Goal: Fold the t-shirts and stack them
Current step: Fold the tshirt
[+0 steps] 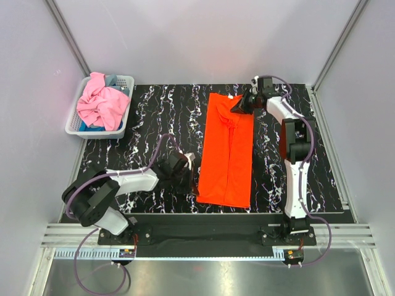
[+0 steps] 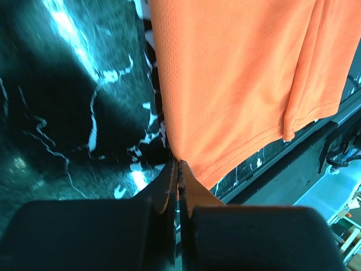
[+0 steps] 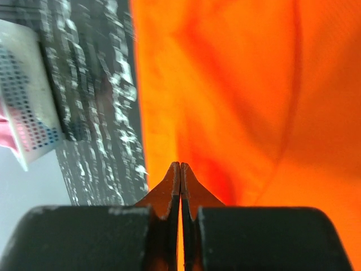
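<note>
- Top view: the orange shirt [image 1: 225,154] lies on the black marbled table [image 1: 154,117], right of centre. It is a long narrow strip running from the far side toward the near edge.
- The left arm reaches in from the near left. The left pincer [image 1: 188,165] sits at the shirt's left edge, close to the near corner.
- The right arm stretches along the right side. The right pincer [image 1: 242,106] is down on the far right part of the shirt, where the cloth bunches up darkly under it.
- At the far left corner sits the white basket [image 1: 126,83]. The pink shirt [image 1: 102,102] is heaped in it, crumpled, and a bit of the blue-grey shirt [image 1: 112,81] peeks out behind.
- Left wrist view: the left pincer [image 2: 179,165] is clenched, jaws pressed together with no gap. The orange shirt [image 2: 237,73] runs straight down into the tips, so the pincer is grasping the cloth at its corner.
- The stitched hem slants away up to the right. A folded layer ends short of the table's [image 2: 73,113] edge on that side.
- Right wrist view: the right pincer [image 3: 180,166] is clenched too, tips tight together. The orange shirt [image 3: 254,84] fills nearly everything around the tips and creases draw in toward them, so it is grasping that shirt.
- To the left is a strip of table [image 3: 96,113]. Beyond it shows a blurred corner of the basket [image 3: 28,90] with a sliver of the pink shirt [image 3: 8,132] at the frame's edge.
</note>
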Available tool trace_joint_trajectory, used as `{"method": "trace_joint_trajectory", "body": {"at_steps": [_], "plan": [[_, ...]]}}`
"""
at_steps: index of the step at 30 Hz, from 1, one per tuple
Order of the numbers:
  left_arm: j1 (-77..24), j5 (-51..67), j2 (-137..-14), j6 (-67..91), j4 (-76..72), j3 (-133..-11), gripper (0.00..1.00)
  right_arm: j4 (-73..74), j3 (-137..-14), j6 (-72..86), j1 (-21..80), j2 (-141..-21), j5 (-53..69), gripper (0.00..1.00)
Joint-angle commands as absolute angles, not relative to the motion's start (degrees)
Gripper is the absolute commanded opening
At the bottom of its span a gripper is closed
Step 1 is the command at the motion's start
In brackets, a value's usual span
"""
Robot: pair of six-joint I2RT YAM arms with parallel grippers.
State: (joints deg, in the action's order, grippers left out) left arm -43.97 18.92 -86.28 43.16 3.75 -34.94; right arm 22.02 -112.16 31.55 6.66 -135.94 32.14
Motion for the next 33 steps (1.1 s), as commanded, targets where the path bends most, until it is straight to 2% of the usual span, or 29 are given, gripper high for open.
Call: {"method": "trace_joint_trajectory", "body": {"at_steps": [1, 2, 3, 5, 7, 12, 16, 21, 25, 29, 33], "plan": [[-45.5, 15.9, -84.8, 44.9, 7.5, -32.9, 0.00, 18.7, -107.6, 32.0, 7.2, -132.6, 33.0, 0.00], [-45.7, 15.5, -84.5, 45.1, 7.8, -32.9, 0.02, 18.3, -107.0, 32.2, 7.6, -132.5, 33.1, 0.00], [-46.0, 14.9, -83.9, 45.3, 8.5, -33.3, 0.08, 18.1, -105.9, 32.1, 7.8, -132.1, 33.0, 0.00], [-46.2, 13.5, -83.6, 45.0, 10.7, -33.7, 0.30, 17.7, -104.5, 32.3, 8.3, -131.5, 32.8, 0.00], [-46.4, 12.7, -82.9, 44.6, 12.3, -34.2, 0.41, 16.7, -103.5, 32.6, 8.6, -131.2, 32.9, 0.00], [-46.9, 12.1, -79.7, 43.9, 14.0, -34.5, 0.45, 16.6, -103.1, 32.7, 9.1, -130.7, 33.0, 0.00], [-47.8, 13.5, -75.7, 43.9, 12.4, -34.7, 0.43, 17.7, -104.1, 32.4, 9.1, -130.1, 32.7, 0.00], [-48.6, 17.2, -73.7, 44.6, 8.3, -34.3, 0.19, 17.8, -104.2, 32.6, 9.5, -129.2, 32.7, 0.00], [-49.0, 18.2, -76.5, 44.6, 5.8, -33.3, 0.09, 16.8, -102.3, 32.6, 10.0, -129.0, 33.0, 0.00], [-49.9, 19.2, -79.8, 45.4, 2.6, -31.6, 0.05, 13.5, -97.8, 33.7, 10.2, -128.1, 34.0, 0.00], [-51.1, 16.3, -82.6, 45.7, 6.2, -32.1, 0.01, 12.7, -96.5, 34.1, 10.5, -130.0, 36.5, 0.00]]}}
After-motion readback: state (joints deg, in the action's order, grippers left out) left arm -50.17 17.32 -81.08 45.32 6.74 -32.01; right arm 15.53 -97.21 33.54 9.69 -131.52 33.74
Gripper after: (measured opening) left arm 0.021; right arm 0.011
